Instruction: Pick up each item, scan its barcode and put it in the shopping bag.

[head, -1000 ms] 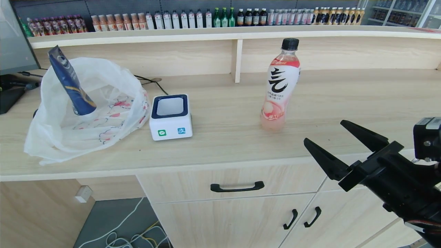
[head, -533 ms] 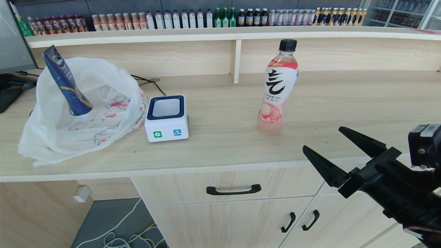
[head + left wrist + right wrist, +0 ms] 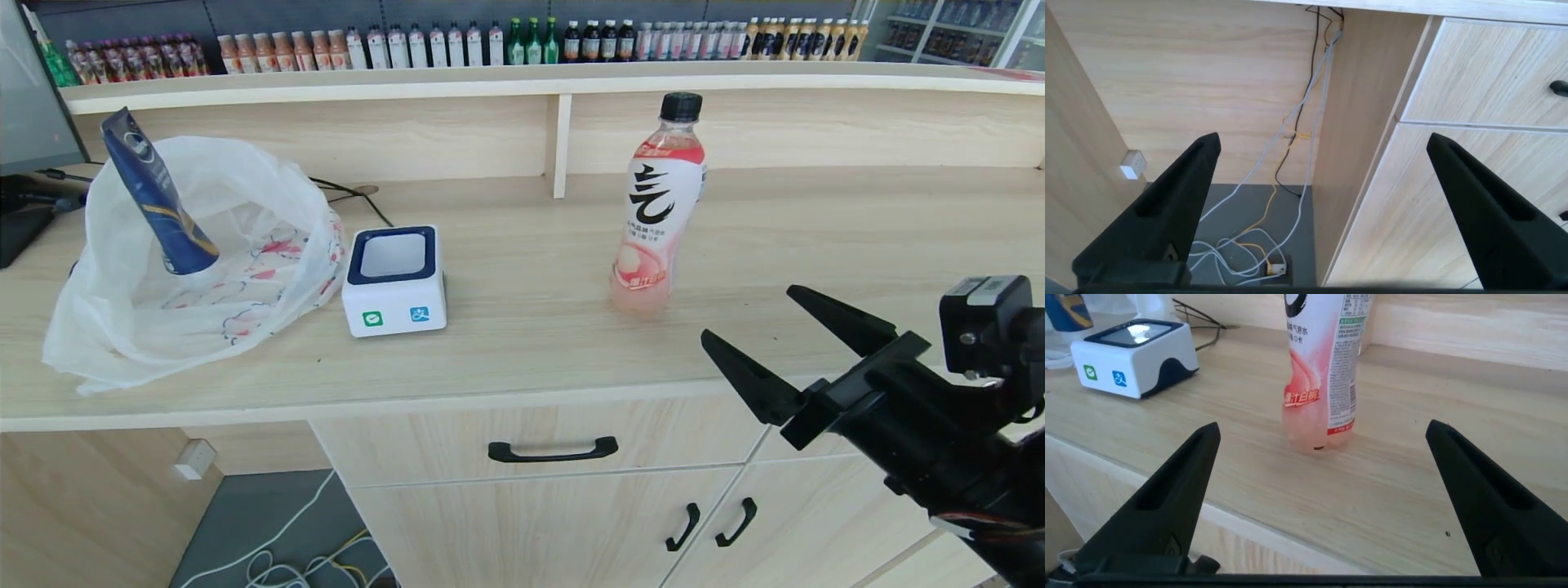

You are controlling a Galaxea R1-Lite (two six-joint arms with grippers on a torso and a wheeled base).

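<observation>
A pink drink bottle (image 3: 659,203) with a black cap stands upright on the wooden counter (image 3: 522,327), right of centre; it also rises ahead of the fingers in the right wrist view, bottle (image 3: 1323,371). My right gripper (image 3: 747,335) hangs open at the counter's front edge, short of the bottle and to its right. A white scanner box (image 3: 395,280) with a dark blue rim sits left of the bottle, scanner (image 3: 1135,353). The white plastic shopping bag (image 3: 188,261) lies at the left with a dark blue tube (image 3: 159,194) standing in it. My left gripper (image 3: 1323,155) is open below the counter, facing cabinet fronts.
A raised shelf with a divider (image 3: 560,143) runs along the back of the counter. Drawers and doors with black handles (image 3: 553,449) lie below the front edge. Cables (image 3: 1290,163) hang beside the cabinet down to the floor. A dark monitor (image 3: 33,90) stands at far left.
My right gripper has shifted slightly left and toward the bottle. The head camera moved a little between the first two frames, so the scene sits slightly further left.
</observation>
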